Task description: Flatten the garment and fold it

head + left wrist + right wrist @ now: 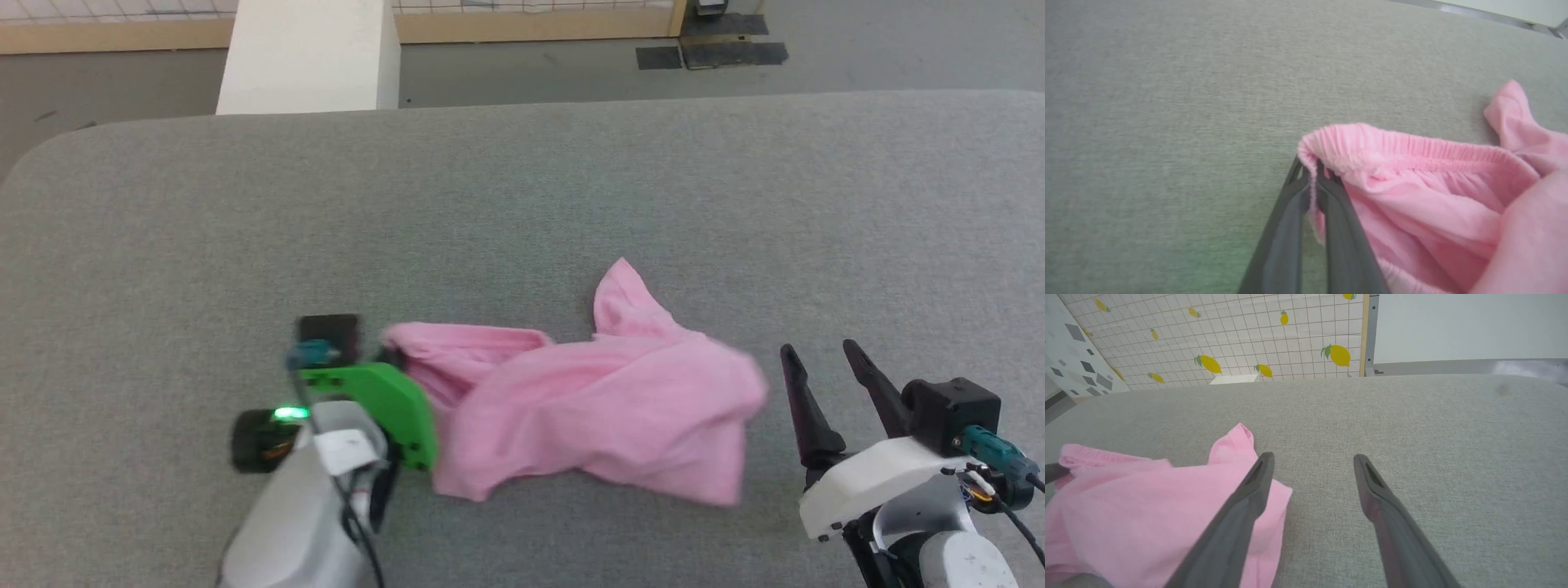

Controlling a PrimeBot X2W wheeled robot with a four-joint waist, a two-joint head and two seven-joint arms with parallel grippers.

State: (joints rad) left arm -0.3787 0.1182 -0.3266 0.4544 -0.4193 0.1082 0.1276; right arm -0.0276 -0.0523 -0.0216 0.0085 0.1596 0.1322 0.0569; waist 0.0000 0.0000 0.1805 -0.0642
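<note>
The pink garment [596, 400] lies bunched on the grey padded table [522, 204], with one pointed flap sticking up toward the far side. Its gathered elastic hem [1412, 147] runs along the left end. My left gripper [1311, 171] is shut on the corner of that hem, the fabric pinched between its two dark fingers; in the head view the left gripper [392, 355] sits at the garment's left end, fingertips hidden by cloth. My right gripper [816, 353] stands open just right of the garment. In the right wrist view the right gripper [1312, 458] has table and the garment's right edge between its fingers, the garment [1147, 514] at left.
A white block [310, 53] stands beyond the table's far edge at the left. Dark mats [710, 49] lie on the floor beyond. A lemon-patterned grid wall [1229, 335] backs the scene. Bare grey table surface stretches far and to both sides of the garment.
</note>
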